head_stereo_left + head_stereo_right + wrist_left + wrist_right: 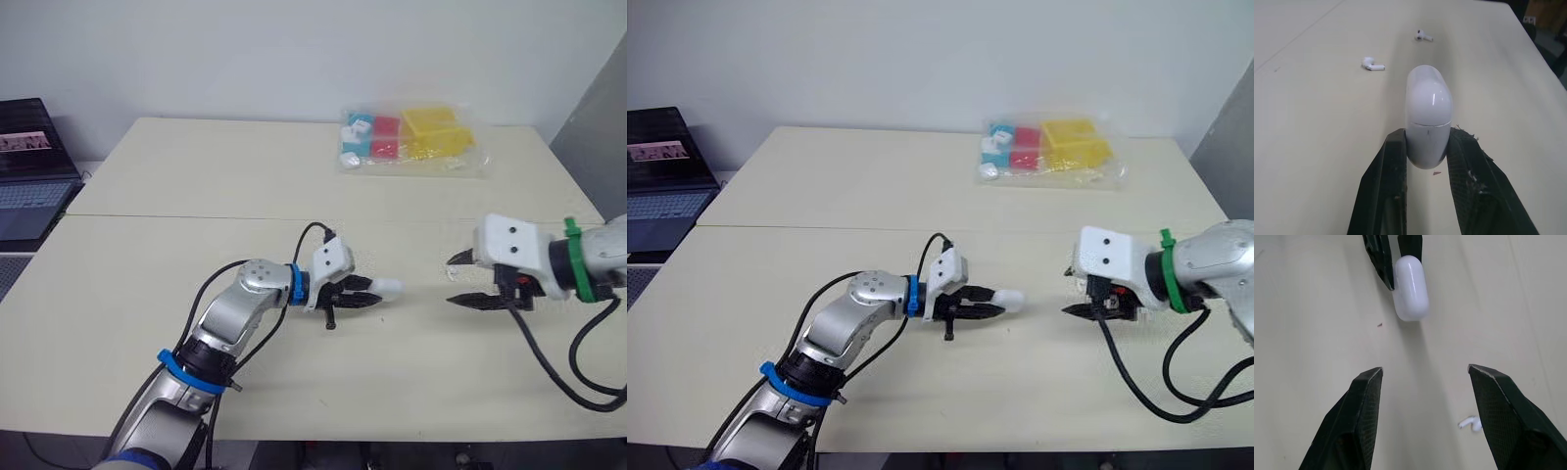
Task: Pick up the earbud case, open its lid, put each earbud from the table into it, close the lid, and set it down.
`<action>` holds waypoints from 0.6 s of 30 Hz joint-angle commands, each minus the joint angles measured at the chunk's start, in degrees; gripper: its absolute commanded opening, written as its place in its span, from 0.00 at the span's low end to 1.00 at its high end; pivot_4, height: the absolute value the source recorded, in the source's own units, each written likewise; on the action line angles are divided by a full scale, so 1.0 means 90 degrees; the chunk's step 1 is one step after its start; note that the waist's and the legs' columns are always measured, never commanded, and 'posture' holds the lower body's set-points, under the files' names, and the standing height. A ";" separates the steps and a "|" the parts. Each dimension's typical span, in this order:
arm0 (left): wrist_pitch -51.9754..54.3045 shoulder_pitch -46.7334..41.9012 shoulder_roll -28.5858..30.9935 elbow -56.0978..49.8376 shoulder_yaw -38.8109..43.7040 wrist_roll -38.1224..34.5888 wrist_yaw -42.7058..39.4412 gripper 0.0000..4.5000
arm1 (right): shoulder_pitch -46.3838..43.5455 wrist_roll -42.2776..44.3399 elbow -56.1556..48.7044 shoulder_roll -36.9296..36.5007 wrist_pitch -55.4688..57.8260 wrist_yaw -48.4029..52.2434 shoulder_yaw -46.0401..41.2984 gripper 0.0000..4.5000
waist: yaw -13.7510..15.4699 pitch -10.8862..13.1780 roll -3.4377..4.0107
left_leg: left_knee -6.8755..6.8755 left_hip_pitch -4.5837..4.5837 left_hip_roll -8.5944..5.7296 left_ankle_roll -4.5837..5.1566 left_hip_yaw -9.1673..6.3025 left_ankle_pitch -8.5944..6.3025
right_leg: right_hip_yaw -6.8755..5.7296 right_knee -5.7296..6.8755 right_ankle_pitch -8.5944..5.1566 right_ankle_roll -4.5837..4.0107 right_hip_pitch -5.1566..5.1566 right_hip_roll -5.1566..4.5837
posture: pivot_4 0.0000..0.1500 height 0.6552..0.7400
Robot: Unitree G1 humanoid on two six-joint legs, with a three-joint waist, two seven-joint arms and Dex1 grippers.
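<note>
Pinching the earbud case (1429, 105) by its lower half, the left pincer (1427, 147) held it low over the desk (196, 196), lid end free. Glossy and light, it would likely slip; its lid seam seemed the place to pry. The right pincer (1425, 369) stood spread nearby; a near earbud (1373, 64) and a far earbud (1423, 35) lay loose beyond, a bag of blocks (411, 139) well apart.

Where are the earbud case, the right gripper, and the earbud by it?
earbud case (1428, 110): left wrist view, shell beyond the seam
right gripper (1425, 368): right wrist view, midway between fingertips
earbud (1470, 423): right wrist view, its middle
</note>
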 commanded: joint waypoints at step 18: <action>-0.0652 0.0489 -0.0123 -0.0708 0.0533 -0.0573 -0.0140 0.17 | -0.0047 -0.0317 -0.0723 0.1401 -0.0696 -0.1644 0.0331 1.00 | -0.0005 0.0000 0.0000 | 0.0002 0.0014 -0.0002 -0.0001 0.0006 0.0000 | 0.0020 0.0001 0.0002 0.0005 0.0011 -0.0005 | 1.00 1.00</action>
